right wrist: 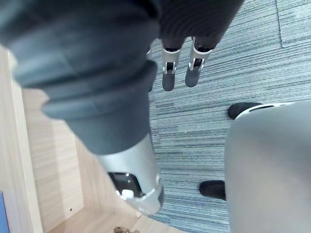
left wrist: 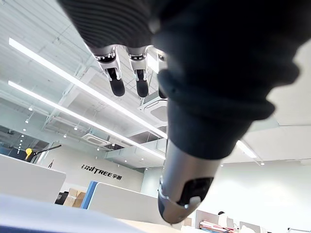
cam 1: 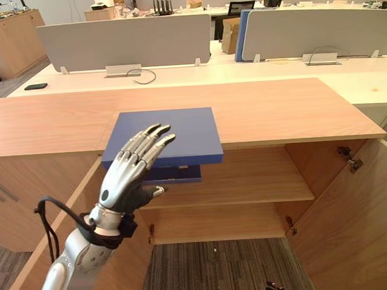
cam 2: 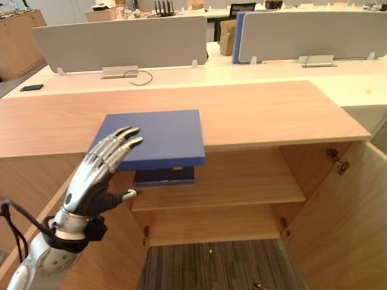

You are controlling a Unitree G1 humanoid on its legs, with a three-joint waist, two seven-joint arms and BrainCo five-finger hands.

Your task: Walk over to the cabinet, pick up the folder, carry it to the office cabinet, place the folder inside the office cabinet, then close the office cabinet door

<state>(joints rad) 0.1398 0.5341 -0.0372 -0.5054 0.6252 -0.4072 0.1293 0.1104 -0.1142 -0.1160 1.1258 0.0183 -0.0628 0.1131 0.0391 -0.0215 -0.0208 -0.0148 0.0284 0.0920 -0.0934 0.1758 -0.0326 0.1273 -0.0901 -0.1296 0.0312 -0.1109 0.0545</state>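
Item: blue folder (cam 1: 173,136). It lies flat on the office cabinet's top (cam 1: 283,110), left of centre, with its front edge overhanging the open compartment.

Left hand (cam 1: 126,172): raised at the cabinet's front left. Its fingers (cam 1: 155,137) are straight and held close together over the folder's front-left corner, and the thumb reaches out below the overhanging edge. The fingers do not touch the cover. It grips nothing.

Right hand (right wrist: 167,75): hangs low beside the cabinet over the carpet (cam 1: 214,268), fingers loose and pointing down, holding nothing.

Second folder (cam 1: 179,174): darker blue, flat on the cabinet's inner shelf (cam 1: 255,180), directly beneath the first one.

Cabinet doors: both stand open. The right door (cam 1: 359,227) swings out at the cabinet's right, with a metal hinge (cam 1: 349,158) on the inner wall. The left door (cam 1: 51,232) angles out at the cabinet's left.

Behind the cabinet: pale desks with grey divider screens (cam 1: 125,43), and a black phone (cam 1: 35,86) on the desk towards the left.
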